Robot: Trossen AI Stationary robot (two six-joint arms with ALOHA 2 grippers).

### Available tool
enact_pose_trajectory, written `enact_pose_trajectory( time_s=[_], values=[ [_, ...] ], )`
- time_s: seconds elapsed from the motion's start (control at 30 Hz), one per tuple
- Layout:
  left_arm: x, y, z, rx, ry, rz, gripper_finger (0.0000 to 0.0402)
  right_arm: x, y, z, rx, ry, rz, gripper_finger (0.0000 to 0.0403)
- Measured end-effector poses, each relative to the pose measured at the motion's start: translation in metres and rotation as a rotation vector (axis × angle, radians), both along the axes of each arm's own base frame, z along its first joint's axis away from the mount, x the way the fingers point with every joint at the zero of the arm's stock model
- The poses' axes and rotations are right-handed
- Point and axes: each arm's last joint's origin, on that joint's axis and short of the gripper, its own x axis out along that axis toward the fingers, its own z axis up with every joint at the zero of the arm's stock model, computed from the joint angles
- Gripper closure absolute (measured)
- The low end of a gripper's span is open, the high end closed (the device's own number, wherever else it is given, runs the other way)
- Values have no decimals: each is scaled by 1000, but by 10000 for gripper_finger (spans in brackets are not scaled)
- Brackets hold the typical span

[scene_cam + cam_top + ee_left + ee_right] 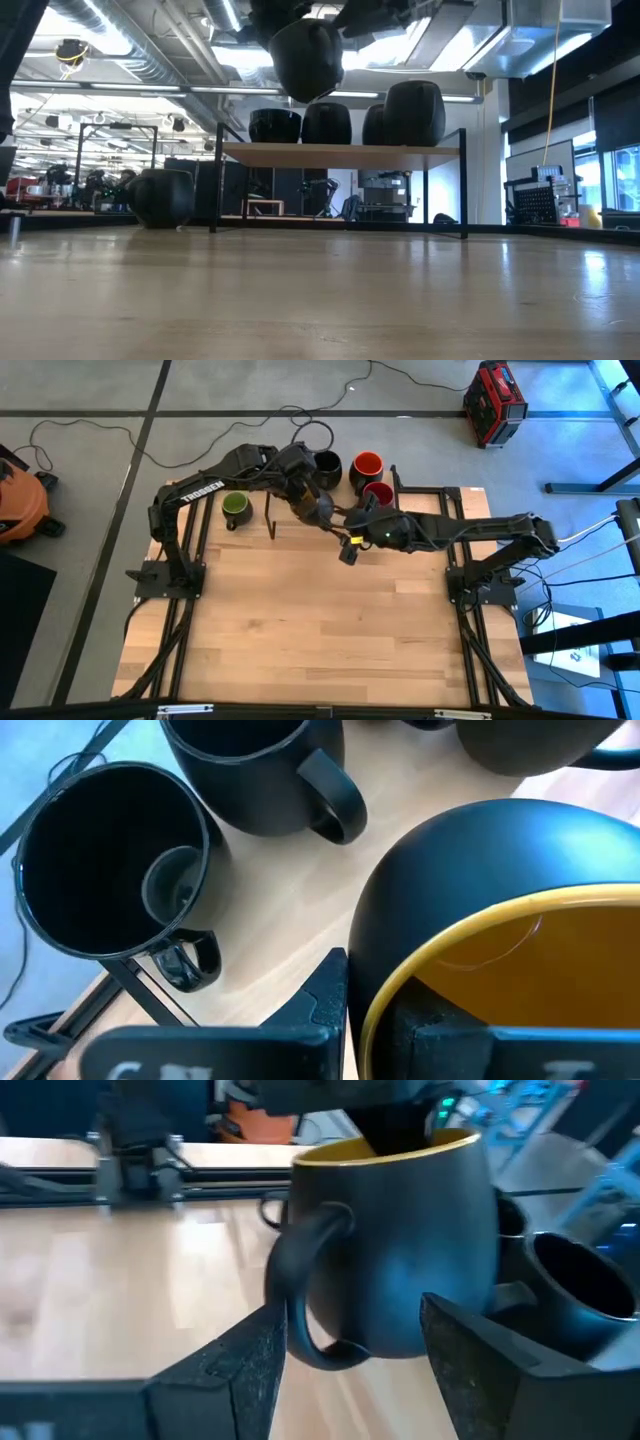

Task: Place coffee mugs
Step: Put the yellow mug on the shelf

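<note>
Yellow-lined coffee mug is held in the air in front of the rack, higher than its shelf in the low view. It is hung tilted: mouth up, long axis off vertical. The handle is turned away from the rack, toward the table's front side.

Left gripper is pressed on the mug's wall at the rim, one finger outside and the other apparently inside. Right gripper is about half open. Its fingers are set low on either side of the mug body, and no contact can be made out.

Handling judgement: glazed ceramic, rigid, fairly heavy for a rim pinch, smooth and likely slippery, chips if knocked. A grip across the body, or a pinch of wall near the rim, is judged safest. The handle is too thin and curved for a sure grip.

Green-lined mug is stood on the table just beside the rack's left post, handle toward the table's front.

On the rack shelf the black-lined mug, orange-red-lined mug and dark-red-lined mug are stood upright, close together. The handles of the two black ones in the left wrist view are turned toward the held mug. A sixth mug is stood there too.
</note>
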Motion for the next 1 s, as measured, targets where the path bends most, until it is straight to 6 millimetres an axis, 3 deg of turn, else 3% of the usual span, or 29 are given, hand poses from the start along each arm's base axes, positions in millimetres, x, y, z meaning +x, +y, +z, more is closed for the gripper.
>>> enact_pose_trajectory(
  time_s=[0.2, 0.57, 0.73, 1.0],
  values=[
    [-2, 6, 0, -8, -8, 16, 384, 4, 15, -3, -74, -8, -92, 185],
    [1, 7, 2, -3, -49, -16, 384, 27, 15, -24, -159, 3, -219, 199],
    [2, 7, 3, -6, -58, -20, 384, 30, 14, -27, -171, 5, -242, 246],
    [2, 7, 4, -10, -69, -19, 384, 31, 15, -25, -193, 3, -209, 357]
  ],
)
